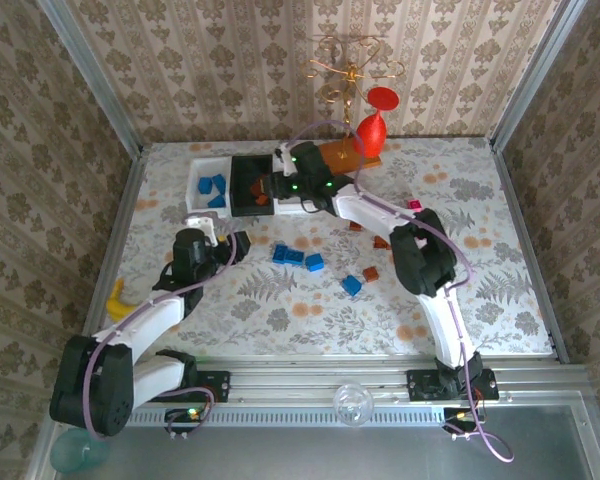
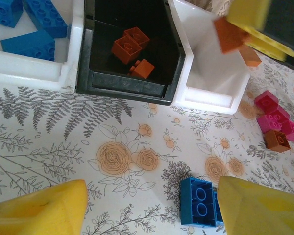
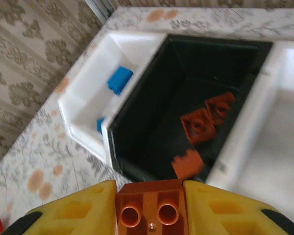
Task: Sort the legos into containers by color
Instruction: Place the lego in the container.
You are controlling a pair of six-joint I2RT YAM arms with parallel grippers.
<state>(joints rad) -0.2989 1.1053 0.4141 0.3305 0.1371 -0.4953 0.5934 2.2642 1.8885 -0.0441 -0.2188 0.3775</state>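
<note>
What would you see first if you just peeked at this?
The right gripper, jaws shut on a brown-orange plastic brick, hangs right by the black plastic bin, which holds three matching bricks. Farther back sits a bright red goblet.

Brown-orange lego [image 3: 151, 208] being cropped at the lower edge between right fingers [image 3: 78, 215], blue lego [image 2: 201, 208] hiding half behind a left finger [image 2: 259, 208], more blue legos [image 2: 5, 10] and a white container [image 3: 284, 147] running off-frame, yellow toy [image 1: 120, 298] peeking from under the left arm [image 1: 150, 322]
</note>
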